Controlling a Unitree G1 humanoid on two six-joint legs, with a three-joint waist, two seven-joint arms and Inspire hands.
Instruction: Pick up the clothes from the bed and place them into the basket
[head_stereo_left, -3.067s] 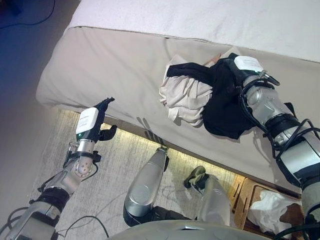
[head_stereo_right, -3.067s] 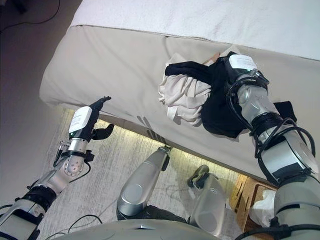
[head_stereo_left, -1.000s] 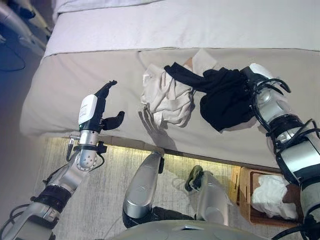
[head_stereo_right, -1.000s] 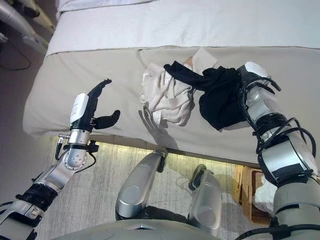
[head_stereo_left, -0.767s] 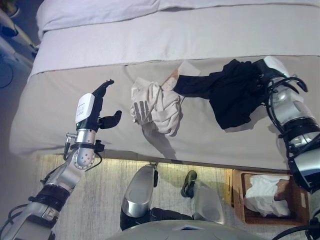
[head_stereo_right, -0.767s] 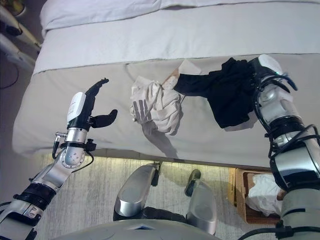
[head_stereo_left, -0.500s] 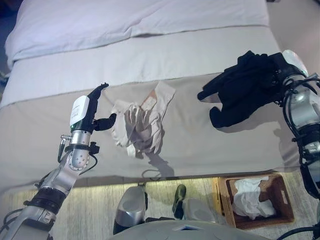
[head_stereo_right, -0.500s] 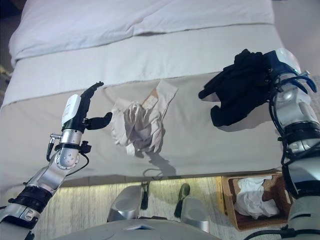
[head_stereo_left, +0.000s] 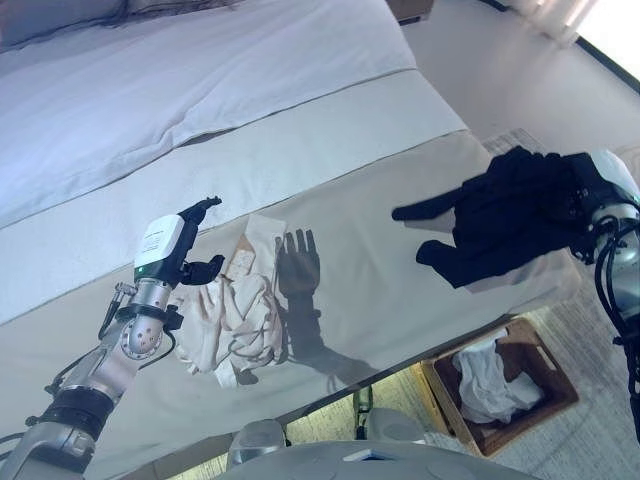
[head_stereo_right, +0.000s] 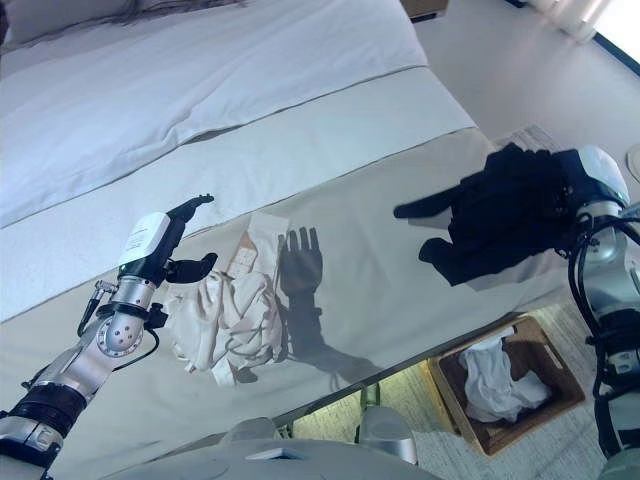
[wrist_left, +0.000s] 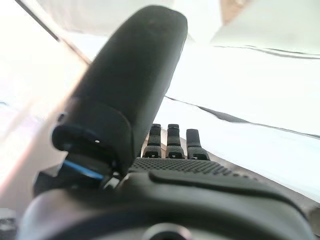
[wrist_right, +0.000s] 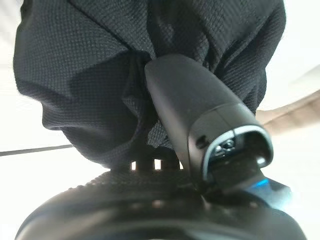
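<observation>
a pale duvet (head_stereo_left: 150, 90) covers the bed's far side, beige floor (head_stereo_left: 500, 70) beyond

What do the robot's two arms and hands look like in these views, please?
Both arms are jointed silver-grey metal with black bands and black cables looped along the forearms. The left hand is dark, with a white cover panel carrying a small green mark. The right hand is dark too, with a rounded white cover.

Left hand (head_stereo_left: 170, 252) raised, fingers straight; right hand (head_stereo_right: 588, 185) clenched.
</observation>
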